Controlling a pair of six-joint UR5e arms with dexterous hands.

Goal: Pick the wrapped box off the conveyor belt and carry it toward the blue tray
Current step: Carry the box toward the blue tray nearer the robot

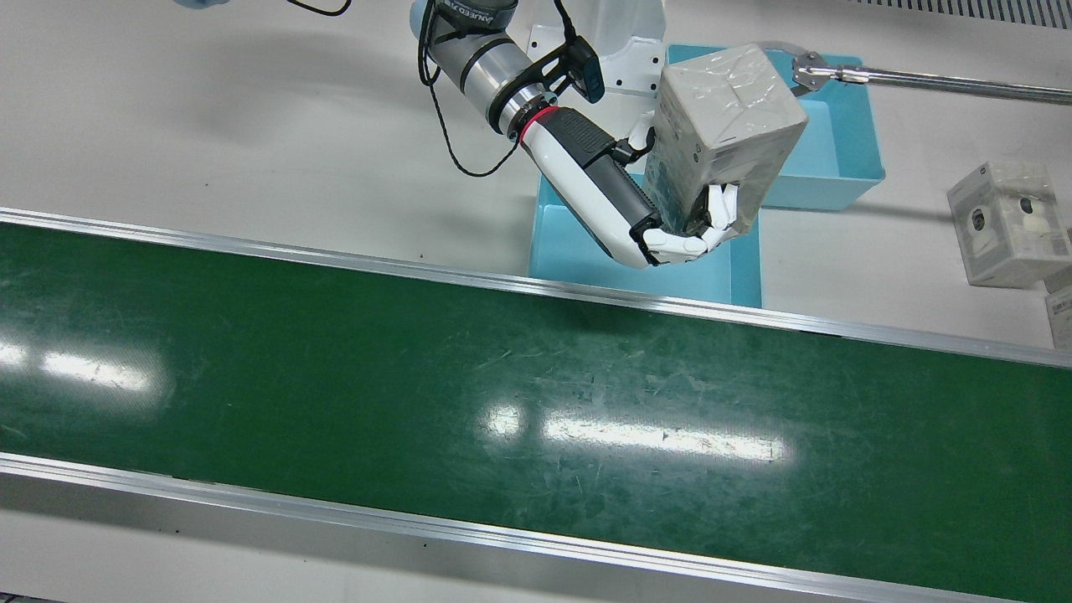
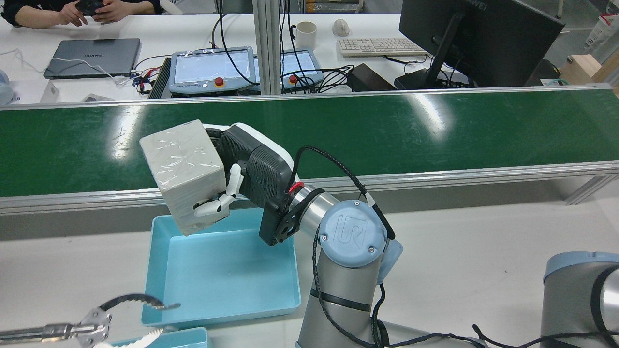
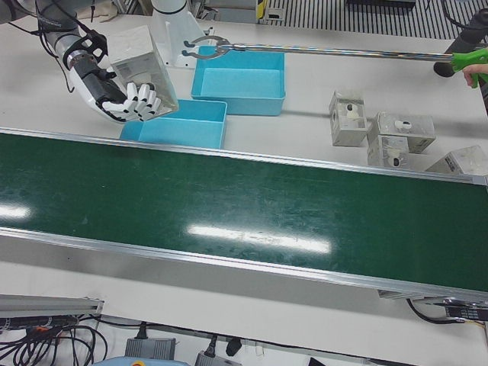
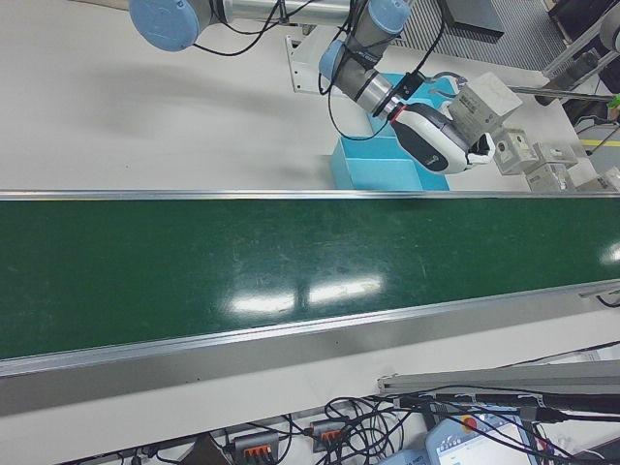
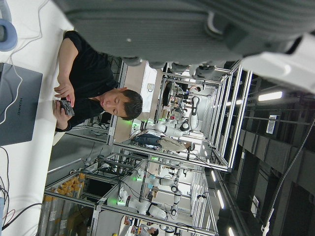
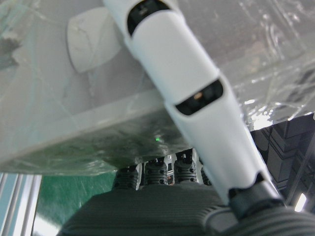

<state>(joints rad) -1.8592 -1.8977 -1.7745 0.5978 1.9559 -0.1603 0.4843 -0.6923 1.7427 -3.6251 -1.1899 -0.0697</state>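
Note:
My right hand (image 1: 620, 193) is shut on the wrapped box (image 1: 724, 117), a grey carton in clear film. It holds the box tilted in the air, off the green conveyor belt (image 1: 502, 402) and above the far side of the near blue tray (image 1: 569, 251). In the rear view the box (image 2: 186, 174) hangs over the tray's (image 2: 227, 270) corner nearest the belt, with the hand (image 2: 246, 169) to its right. The right hand view shows white fingers (image 6: 197, 98) pressed on the box (image 6: 74, 123). A dark grey part of my left hand (image 5: 172, 24) shows, and its fingertips and white thumb are in view.
A second blue tray (image 1: 837, 159) stands behind the first. A metal reacher claw (image 1: 812, 71) on a long rod hovers at its edge. Several wrapped boxes (image 3: 347, 118) stand on the white table to the side. A person sits with a laptop (image 2: 92, 55) beyond the belt.

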